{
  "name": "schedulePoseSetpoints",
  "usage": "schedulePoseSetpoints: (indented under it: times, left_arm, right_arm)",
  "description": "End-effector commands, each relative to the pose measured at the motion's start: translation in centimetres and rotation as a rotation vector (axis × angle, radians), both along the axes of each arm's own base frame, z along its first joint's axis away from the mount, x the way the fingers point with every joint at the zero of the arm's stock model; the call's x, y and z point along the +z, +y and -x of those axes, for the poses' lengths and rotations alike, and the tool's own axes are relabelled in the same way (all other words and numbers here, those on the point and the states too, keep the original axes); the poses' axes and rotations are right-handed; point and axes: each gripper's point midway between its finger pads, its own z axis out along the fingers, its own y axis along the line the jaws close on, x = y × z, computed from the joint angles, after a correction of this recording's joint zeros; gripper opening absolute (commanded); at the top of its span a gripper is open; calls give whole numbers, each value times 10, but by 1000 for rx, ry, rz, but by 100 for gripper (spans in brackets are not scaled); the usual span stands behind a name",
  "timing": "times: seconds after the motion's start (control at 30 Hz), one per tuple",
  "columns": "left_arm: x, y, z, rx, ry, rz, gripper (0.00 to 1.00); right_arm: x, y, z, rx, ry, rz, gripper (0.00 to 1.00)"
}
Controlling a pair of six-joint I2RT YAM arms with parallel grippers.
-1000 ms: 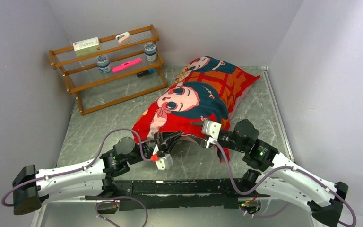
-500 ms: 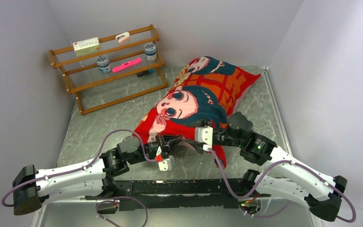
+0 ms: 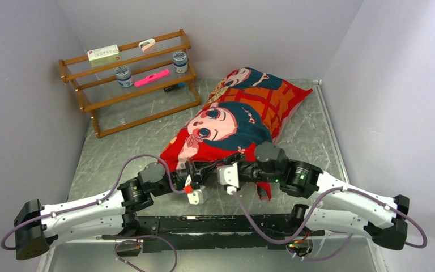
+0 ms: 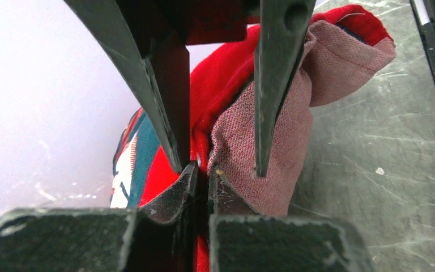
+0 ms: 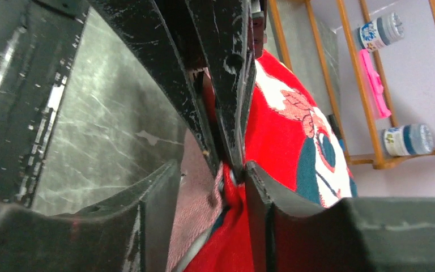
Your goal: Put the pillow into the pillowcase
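Note:
The red pillowcase (image 3: pixel 238 116) with cartoon girl faces lies plump and diagonal from mid-table to the back right. The pillow is hidden inside it. My left gripper (image 3: pixel 204 169) is at the case's near edge, shut on the red hem (image 4: pixel 202 170). The pale pink reverse (image 4: pixel 272 130) hangs folded beside it. My right gripper (image 3: pixel 218 166) is close against the left one from the right. Its jaws stand open (image 5: pixel 212 170) with hem fabric (image 5: pixel 283 130) between them. Its fingers (image 4: pixel 170 102) show in the left wrist view, straddling the fabric.
A wooden rack (image 3: pixel 130 79) with jars, a pink item and a box stands at the back left, also in the right wrist view (image 5: pixel 368 85). Grey walls close in on the left, back and right. The marbled table (image 3: pixel 141 147) is bare left of the case.
My right gripper has moved left along the case's near edge until it meets the left gripper. The left gripper has held its grip and barely moved. The case's near end has shifted slightly.

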Motion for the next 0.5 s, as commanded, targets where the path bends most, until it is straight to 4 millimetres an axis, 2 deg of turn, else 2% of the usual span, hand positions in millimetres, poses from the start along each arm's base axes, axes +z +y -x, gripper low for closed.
schedulePoseSetpoints:
  times: [0.0,0.1,0.17,0.23,0.33,0.47]
  left_arm:
    - [70,3,8,-37,-99,187,5]
    - [72,1,10,-54,-103,173,5]
    - [71,3,11,-53,-109,172,5]
    - [69,5,9,-45,-110,168,5]
    - [70,10,8,-40,-107,167,5]
    - [72,12,7,-37,-107,166,5]
  right_arm:
    - [19,8,-13,-95,-138,12,44]
    - [22,15,-12,-110,-189,-2,33]
    - [22,16,-12,-116,-203,-2,31]
    - [21,13,-11,-127,-209,6,35]
    - [17,4,-10,-135,-214,34,47]
    - [11,-2,-12,-153,-216,93,51]
